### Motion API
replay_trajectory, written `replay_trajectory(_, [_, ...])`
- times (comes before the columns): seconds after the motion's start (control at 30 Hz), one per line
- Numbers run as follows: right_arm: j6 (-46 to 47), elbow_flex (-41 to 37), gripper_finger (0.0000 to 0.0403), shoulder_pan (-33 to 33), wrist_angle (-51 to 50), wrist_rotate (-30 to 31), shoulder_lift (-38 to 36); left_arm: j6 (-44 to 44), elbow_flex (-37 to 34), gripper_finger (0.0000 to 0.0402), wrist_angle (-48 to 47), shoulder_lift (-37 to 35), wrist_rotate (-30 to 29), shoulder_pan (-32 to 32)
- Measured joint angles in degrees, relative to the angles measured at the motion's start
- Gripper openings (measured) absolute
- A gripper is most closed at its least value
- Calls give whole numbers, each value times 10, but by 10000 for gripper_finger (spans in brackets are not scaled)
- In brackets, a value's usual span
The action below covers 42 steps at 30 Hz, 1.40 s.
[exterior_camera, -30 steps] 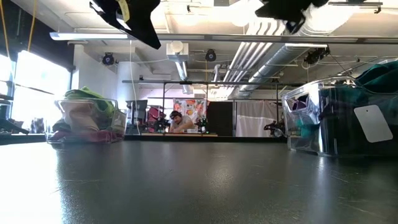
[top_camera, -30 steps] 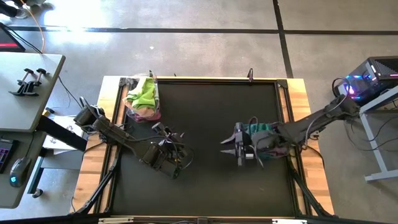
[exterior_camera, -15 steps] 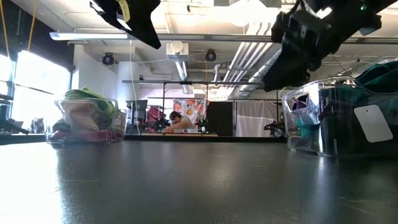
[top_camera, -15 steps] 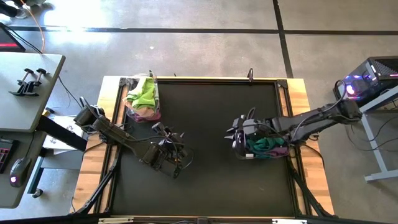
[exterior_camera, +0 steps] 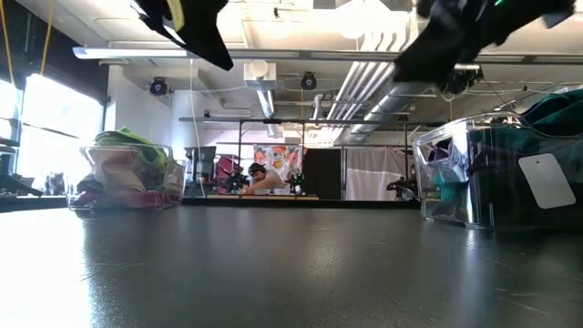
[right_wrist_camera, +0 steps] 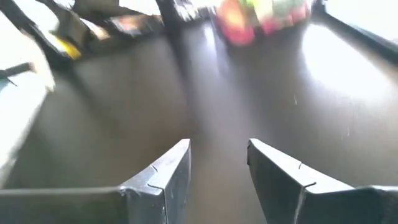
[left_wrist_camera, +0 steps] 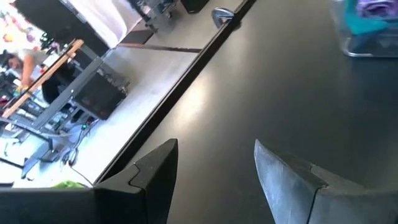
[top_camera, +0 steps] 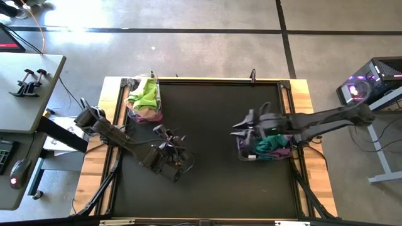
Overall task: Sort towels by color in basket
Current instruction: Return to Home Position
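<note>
A clear basket (top_camera: 143, 100) at the table's far left holds lime, peach and magenta towels; it also shows in the low view (exterior_camera: 123, 173). A second clear basket (top_camera: 267, 145) at the right holds teal and purple towels (exterior_camera: 556, 114). My left gripper (top_camera: 176, 139) hangs open and empty above the table's middle left (left_wrist_camera: 214, 149). My right gripper (top_camera: 242, 125) is open and empty (right_wrist_camera: 217, 146), in the air just beyond the right basket's far left corner, pointing toward the left basket (right_wrist_camera: 261, 15).
The black table top (top_camera: 207, 182) is bare between the two baskets. A white tag (exterior_camera: 547, 180) hangs on the right basket's side. Wooden table edges run along both sides (top_camera: 94, 169). A person sits far off in the room behind (exterior_camera: 260, 178).
My right gripper has swung from over the right basket toward the table's far edge, staying open; the teal and purple towels in that basket now show from above. My left arm has kept still.
</note>
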Motion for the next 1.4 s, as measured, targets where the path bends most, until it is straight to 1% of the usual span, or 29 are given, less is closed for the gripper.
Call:
replay_trajectory(0.1, [-13,-32,157,0,19,-3,-88,0,0,202,-3,0,-2,-13])
replay_trajectory(0.17, [-19,-64,157,0,43,-19,-141,0,0,202,-4,0,-9,-20])
replay_trajectory(0.2, [-23,-82,157,0,62,-35,-164,0,0,202,-5,0,-14,-22])
replay_trajectory(0.27, [-35,-122,157,0,118,-92,-203,0,0,202,-9,0,-23,-25])
replay_trajectory(0.33, [-50,-166,157,0,188,-148,-228,0,0,202,-19,0,-27,-25])
replay_trajectory(0.4, [-58,-211,157,0,259,-187,-240,-2,0,200,-34,0,-28,-25])
replay_trajectory(0.5, [-67,-261,157,0,341,-217,-249,-20,-5,191,-50,0,-32,-25])
replay_trajectory(0.57, [-74,-281,157,0,369,-226,-254,-24,-26,181,-49,-4,-34,-25])
replay_trajectory(0.77, [-100,-305,157,0,355,-245,-290,-81,-96,138,-34,-40,-28,-24])
replay_trajectory(0.83, [-104,-306,157,0,328,-246,-315,-91,-115,120,-16,-60,-23,-24])
replay_trajectory(0.9, [-104,-307,157,0,289,-246,-347,-77,-136,100,12,-83,-21,-21])
replay_trajectory(1.0, [-104,-307,157,0,238,-244,-398,-17,-168,70,75,-119,-8,-2])
replay_trajectory(1.1, [-110,-307,157,0,203,-243,-443,92,-208,39,187,-160,40,43])
replay_trajectory(1.17, [-117,-307,157,0,180,-241,-467,187,-241,19,300,-189,90,79])
replay_trajectory(1.23, [-120,-308,157,0,160,-231,-486,287,-278,5,428,-212,160,117])
replay_trajectory(1.3, [-118,-318,157,0,160,-229,-501,374,-313,4,546,-233,236,152])
replay_trajectory(1.37, [-114,-331,157,0,160,-229,-513,439,-334,8,635,-254,289,186])
replay_trajectory(1.4, [-114,-340,157,0,161,-229,-517,460,-339,9,663,-265,309,203])
